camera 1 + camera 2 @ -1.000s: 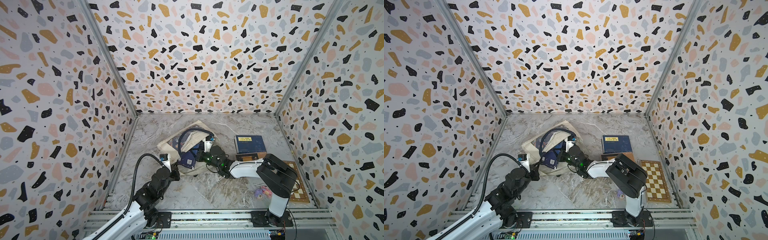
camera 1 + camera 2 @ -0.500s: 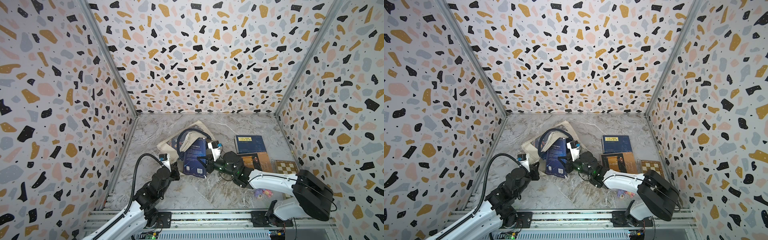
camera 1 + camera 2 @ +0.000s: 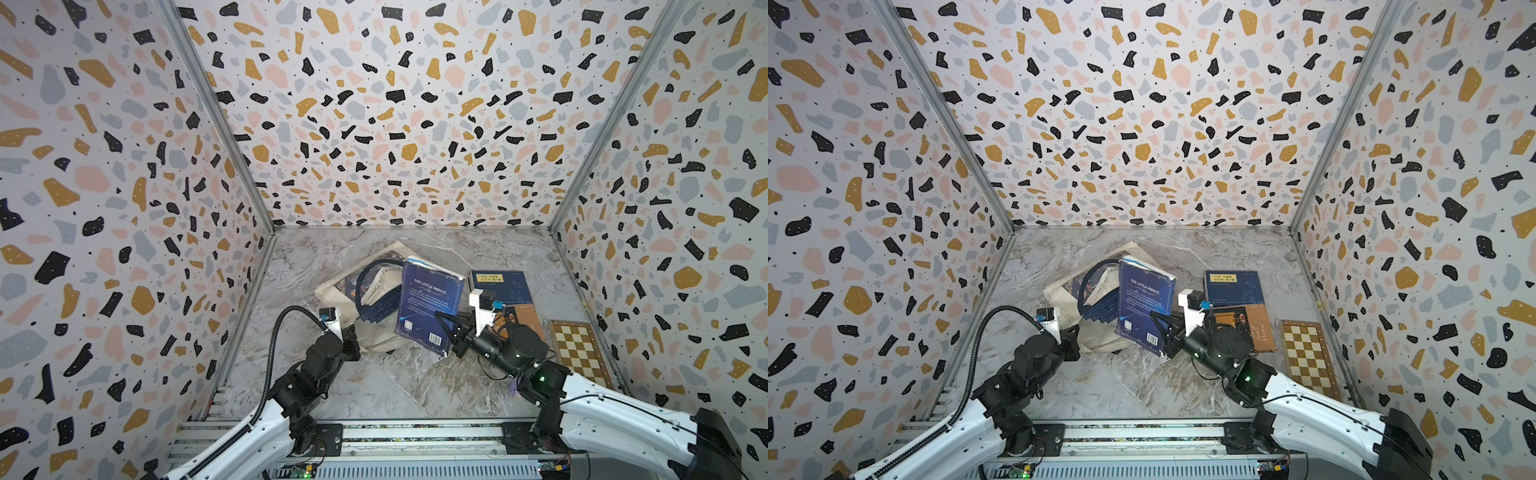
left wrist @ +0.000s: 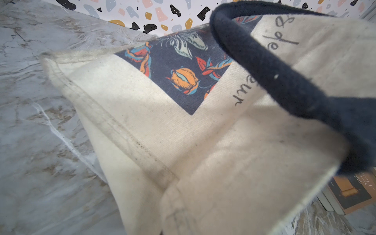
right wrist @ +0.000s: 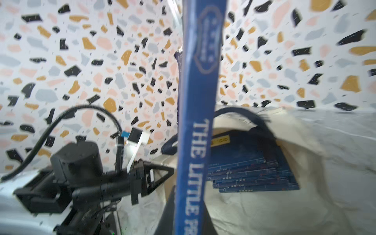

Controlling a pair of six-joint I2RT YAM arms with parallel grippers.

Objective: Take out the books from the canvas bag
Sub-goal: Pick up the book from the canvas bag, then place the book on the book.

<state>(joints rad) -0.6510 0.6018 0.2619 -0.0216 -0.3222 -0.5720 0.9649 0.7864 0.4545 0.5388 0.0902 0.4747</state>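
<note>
The cream canvas bag [image 3: 332, 291] [image 3: 1059, 297] lies on its side on the marble floor, mouth toward the right. My left gripper [image 3: 353, 340] [image 3: 1073, 338] is shut on the bag's near edge; in the left wrist view the bag's cloth [image 4: 183, 152] hides its fingers. My right gripper [image 3: 442, 328] [image 5: 187, 223] is shut on a blue book [image 3: 428, 307] [image 5: 195, 142], which stands tilted just right of the bag. Several navy books [image 3: 380, 309] [image 5: 250, 166] lie stacked in the bag's mouth under a navy handle [image 4: 274, 71].
A navy book with a yellow label [image 3: 500, 286] and a brown book with an orange panel [image 3: 523, 318] lie on the floor behind my right wrist. A checkered board [image 3: 577, 351] lies at the right wall. Terrazzo walls close three sides.
My right gripper has drawn the blue book out of the bag, rightward and toward the front, and raised it. The right arm rose. The left arm stayed put.
</note>
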